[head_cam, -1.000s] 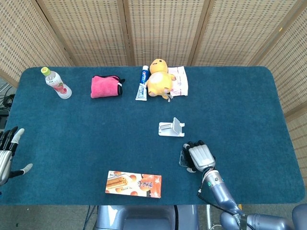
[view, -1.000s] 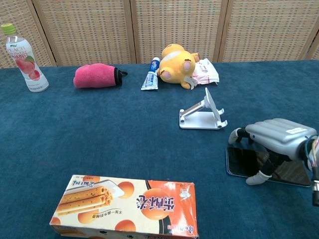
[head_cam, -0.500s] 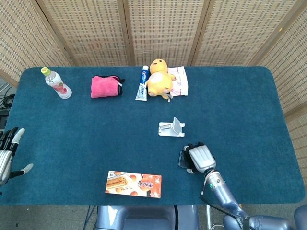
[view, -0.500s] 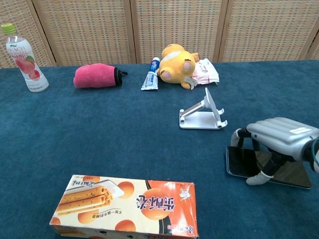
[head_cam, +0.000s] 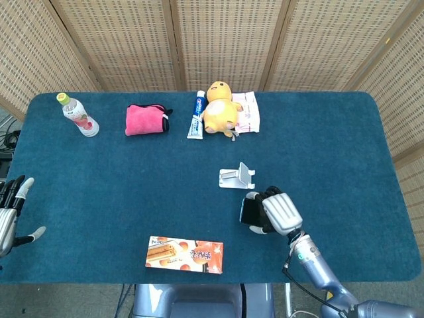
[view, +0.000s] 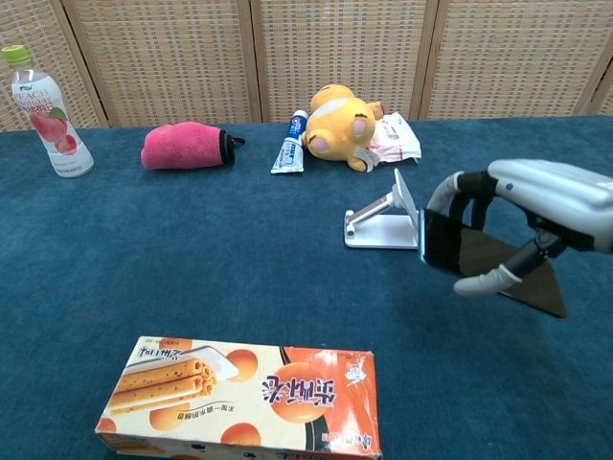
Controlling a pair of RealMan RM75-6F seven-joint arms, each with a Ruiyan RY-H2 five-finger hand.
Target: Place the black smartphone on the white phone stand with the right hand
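Black and glossy, the smartphone (view: 460, 251) is off the table, held in the right hand (view: 536, 206) — fingers curled over its top edge, thumb under the lower edge. It hangs just beside the white phone stand (view: 388, 218), on that stand's right in the chest view, tilted.

The left hand (head_cam: 10, 211) rests at the table's left edge, fingers spread, holding nothing.

The bottle (view: 40, 113) carries a label with peach pictures; the wording is too small to be sure of. The snack box (view: 244, 395) shows orange print, rolled wafers and characters I cannot read. A toothpaste tube (view: 289, 142), pink pouch (view: 185, 146), yellow plush toy (view: 340, 125) and a printed packet (view: 395, 137) line the far side.

The table (head_cam: 119, 179) is covered in teal felt — woven cane screens (head_cam: 218, 40) stand behind it.
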